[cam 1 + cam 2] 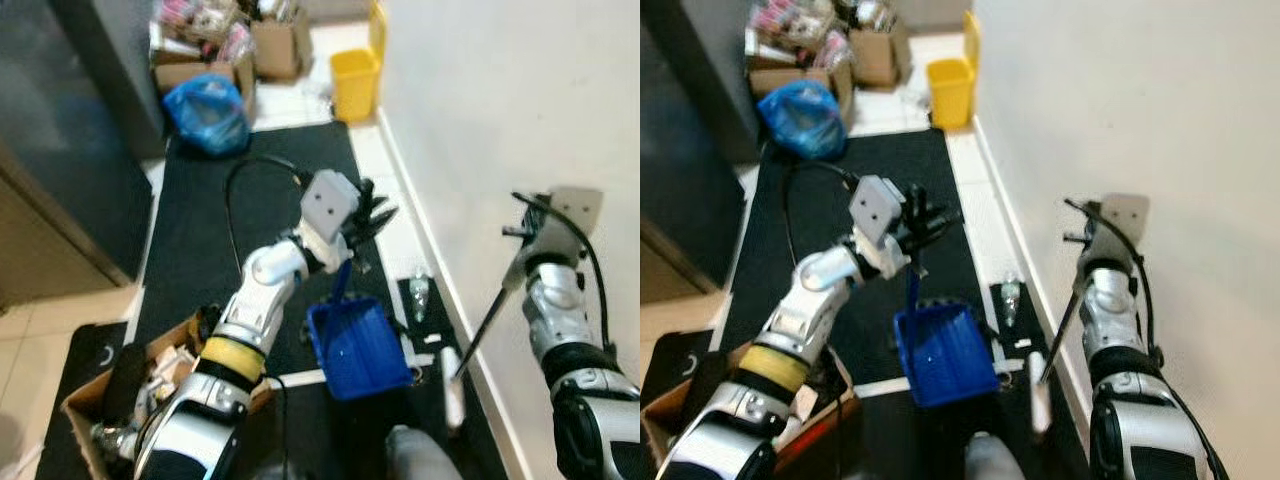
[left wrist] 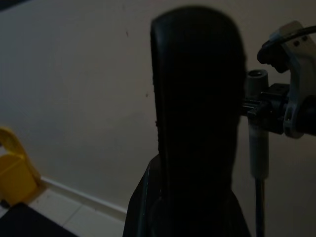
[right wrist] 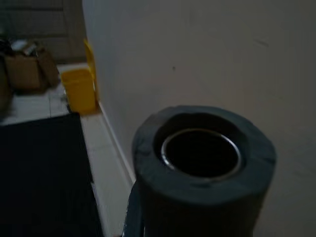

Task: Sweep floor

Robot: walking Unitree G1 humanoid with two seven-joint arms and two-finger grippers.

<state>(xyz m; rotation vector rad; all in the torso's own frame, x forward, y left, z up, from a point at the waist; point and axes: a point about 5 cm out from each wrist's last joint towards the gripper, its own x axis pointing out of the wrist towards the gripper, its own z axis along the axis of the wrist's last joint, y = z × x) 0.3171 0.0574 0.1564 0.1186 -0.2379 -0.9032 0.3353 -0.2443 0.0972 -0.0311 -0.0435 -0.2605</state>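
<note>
**Dustpan in left gripper, broom pole in right, by the wall**

Left gripper [image 1: 368, 222] is closed on the thin blue handle of a blue plastic dustpan [image 1: 358, 347]. The boxy, open-topped pan hangs low over the black floor mat [image 1: 200, 250], handle rising straight up into the black fingers.

Right gripper [image 1: 530, 238] is up beside the matte cream wall [image 1: 500, 100], clamped on a slim dark broom pole [image 1: 478, 331]. The pole slants down to a pale, narrow broom head [image 1: 450, 385] lying on the floor by the white baseboard. In the right wrist view the pole end [image 3: 202, 158] reads as a hollow metal tube in a grey foam sleeve.

A clear plastic bottle [image 1: 418, 296] lies on the mat just beside the dustpan. Farther off: yellow plastic bin [image 1: 355, 83] against the wall, crinkled blue plastic bag [image 1: 208, 113], cardboard boxes [image 1: 280, 45]. An open cardboard box of clutter [image 1: 100, 400] sits beside the left arm.
</note>
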